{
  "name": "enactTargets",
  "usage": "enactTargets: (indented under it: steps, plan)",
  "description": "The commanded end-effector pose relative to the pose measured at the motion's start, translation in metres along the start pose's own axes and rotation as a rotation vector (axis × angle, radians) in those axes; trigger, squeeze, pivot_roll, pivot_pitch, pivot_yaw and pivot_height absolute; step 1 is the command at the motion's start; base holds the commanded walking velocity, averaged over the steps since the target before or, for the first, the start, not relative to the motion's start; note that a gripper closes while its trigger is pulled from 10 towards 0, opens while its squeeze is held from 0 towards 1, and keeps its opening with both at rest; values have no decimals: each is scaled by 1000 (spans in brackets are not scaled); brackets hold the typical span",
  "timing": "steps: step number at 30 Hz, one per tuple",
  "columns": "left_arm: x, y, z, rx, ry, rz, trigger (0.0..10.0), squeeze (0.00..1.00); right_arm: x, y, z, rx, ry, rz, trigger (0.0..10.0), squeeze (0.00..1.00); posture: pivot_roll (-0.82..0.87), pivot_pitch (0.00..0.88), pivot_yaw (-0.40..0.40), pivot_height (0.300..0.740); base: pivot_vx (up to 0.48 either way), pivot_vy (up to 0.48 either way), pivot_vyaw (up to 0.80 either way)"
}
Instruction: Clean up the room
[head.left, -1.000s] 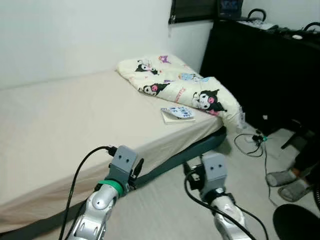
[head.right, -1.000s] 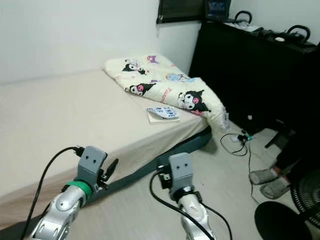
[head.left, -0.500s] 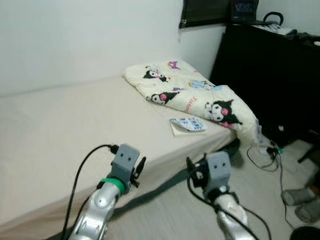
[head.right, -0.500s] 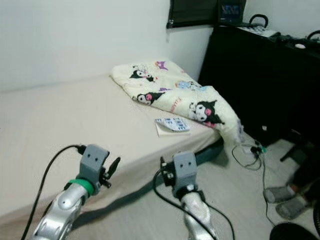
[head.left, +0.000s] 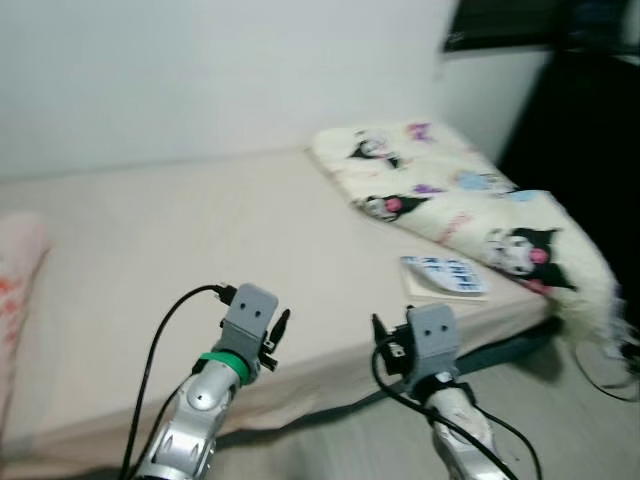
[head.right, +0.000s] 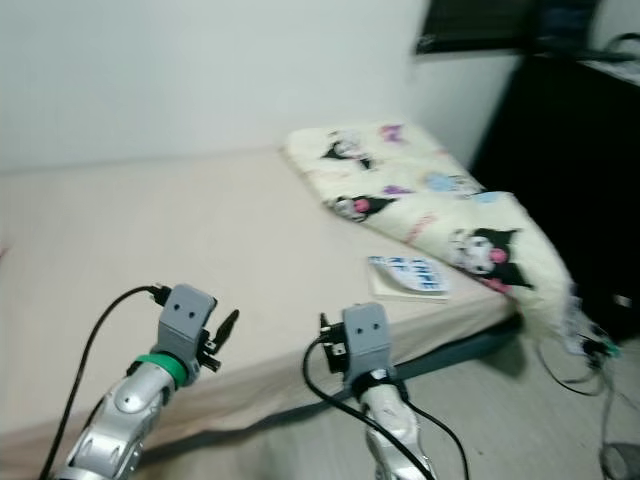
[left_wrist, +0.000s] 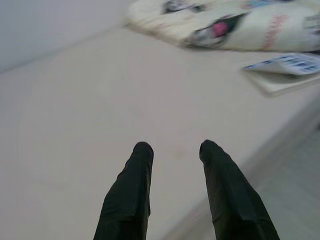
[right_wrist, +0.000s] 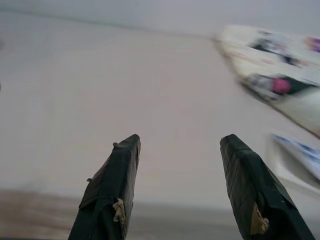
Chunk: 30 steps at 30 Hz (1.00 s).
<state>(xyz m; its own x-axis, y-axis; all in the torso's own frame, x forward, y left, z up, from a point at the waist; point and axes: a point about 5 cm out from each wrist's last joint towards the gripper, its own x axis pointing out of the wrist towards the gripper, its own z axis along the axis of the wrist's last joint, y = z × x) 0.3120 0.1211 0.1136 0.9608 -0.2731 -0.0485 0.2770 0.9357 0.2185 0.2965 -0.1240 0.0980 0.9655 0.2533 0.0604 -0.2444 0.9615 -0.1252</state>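
Both grippers, left (left_wrist: 172, 150) & right (right_wrist: 177, 142), held w/ fingers spread & empty over near edge of beige bed (head.left: 150, 240), cartoon-print blanket (head.left: 450, 195) far right w/ a booklet (head.left: 443, 276) just beside it.

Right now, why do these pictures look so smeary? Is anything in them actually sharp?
Both eye views are motion-blurred: the cartoon-print blanket and the booklet on the bed have soft edges. In the right wrist view the blanket streaks sideways, while the right gripper fingers stay fairly crisp. The left wrist view is softer than streaked; the left gripper reads clearly. Lighting is even, with no glare.
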Motion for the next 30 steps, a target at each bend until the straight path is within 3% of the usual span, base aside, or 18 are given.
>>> enactTargets:
  steps: [1, 10, 30]
  plan:
    - [-2, -5, -9, -6, 44, -14, 10000, 0, -4, -3, -5, 0, 18, -13, 10000, 0, -109, 57, 43, 715, 0, 0, 794]
    - [-2, -6, -9, -3, 47, -20, 10000, 0, -5, -3, -5, 2, 15, -17, 10000, 0, -110, 58, 45, 715, 0, 0, 763]
    - [-2, -11, -7, 26, 34, -60, 10000, 0, -4, -4, -5, 36, 20, -42, 10000, 0, -110, 58, 50, 715, 0, 0, 0]
